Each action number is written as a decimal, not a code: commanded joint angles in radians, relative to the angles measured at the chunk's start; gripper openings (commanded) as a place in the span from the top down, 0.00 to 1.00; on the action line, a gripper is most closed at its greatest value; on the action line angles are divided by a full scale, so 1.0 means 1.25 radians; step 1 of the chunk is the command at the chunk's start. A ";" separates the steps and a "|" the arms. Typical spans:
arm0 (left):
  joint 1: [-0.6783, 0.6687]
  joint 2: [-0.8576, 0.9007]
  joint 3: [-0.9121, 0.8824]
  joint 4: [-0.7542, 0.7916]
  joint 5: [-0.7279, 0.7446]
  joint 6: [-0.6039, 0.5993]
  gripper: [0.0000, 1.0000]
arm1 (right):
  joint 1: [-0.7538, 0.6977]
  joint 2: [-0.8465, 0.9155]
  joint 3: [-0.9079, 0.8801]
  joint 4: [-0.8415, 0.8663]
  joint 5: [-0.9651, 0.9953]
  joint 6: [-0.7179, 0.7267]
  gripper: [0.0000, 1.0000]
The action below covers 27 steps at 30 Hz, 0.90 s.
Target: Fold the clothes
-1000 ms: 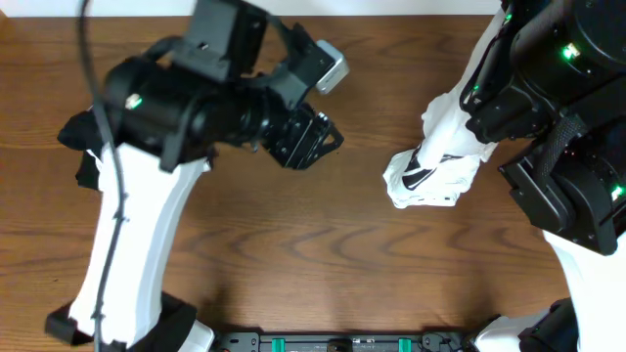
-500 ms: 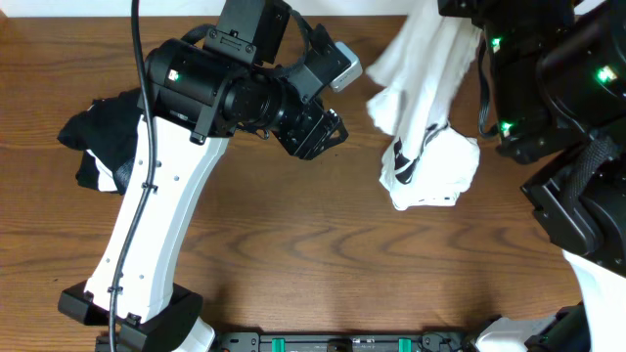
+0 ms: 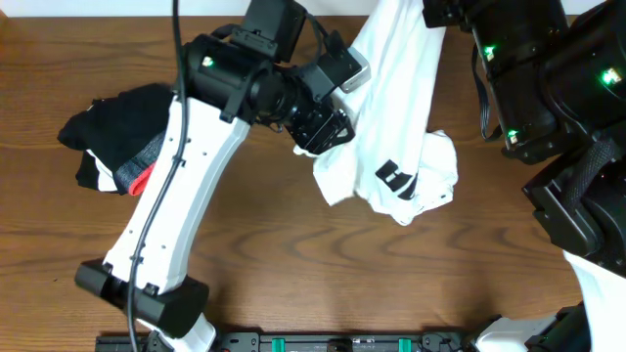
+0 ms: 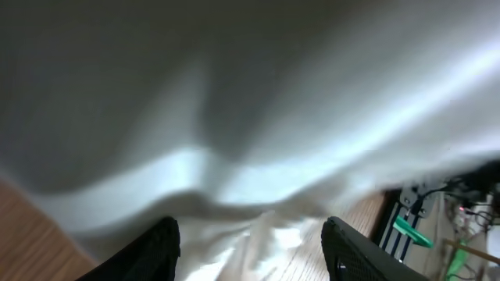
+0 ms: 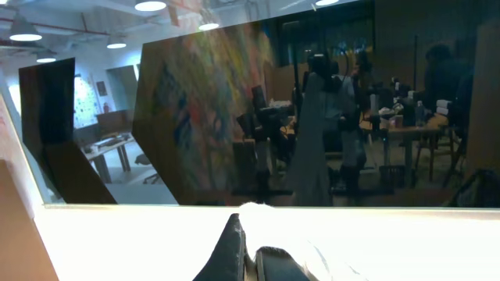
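A white garment (image 3: 396,108) with a black logo hangs from my right gripper at the top of the overhead view, its lower end still resting on the wooden table (image 3: 293,264). My right gripper (image 5: 251,254) is shut on a pinch of that white cloth; its fingers point at the far wall. My left gripper (image 3: 328,132) is open right against the hanging cloth; in the left wrist view its fingers (image 4: 250,250) stand apart with blurred white fabric (image 4: 234,117) filling the frame. A pile of dark clothes (image 3: 117,137) lies at the left.
The left arm's white link (image 3: 166,215) crosses the table from the front left base. The right arm's black body (image 3: 558,117) fills the right side. A black rail (image 3: 333,342) runs along the front edge.
My right gripper has swung the white garment to the left. My left arm has moved right, up to the hanging cloth.
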 commanded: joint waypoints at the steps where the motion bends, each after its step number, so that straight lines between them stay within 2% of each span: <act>1: -0.002 0.032 -0.014 0.005 0.041 0.011 0.39 | -0.002 -0.016 0.008 0.008 -0.015 -0.018 0.99; 8: -0.002 0.056 -0.015 0.004 0.067 0.011 0.39 | -0.002 -0.016 0.008 0.010 -0.015 -0.018 0.99; 18: -0.005 0.020 -0.015 -0.006 0.067 0.011 0.39 | -0.002 -0.016 0.008 0.022 0.007 -0.018 0.99; 27: -0.055 0.021 -0.015 -0.016 0.058 0.034 0.39 | -0.002 -0.016 0.008 0.038 0.007 -0.018 0.99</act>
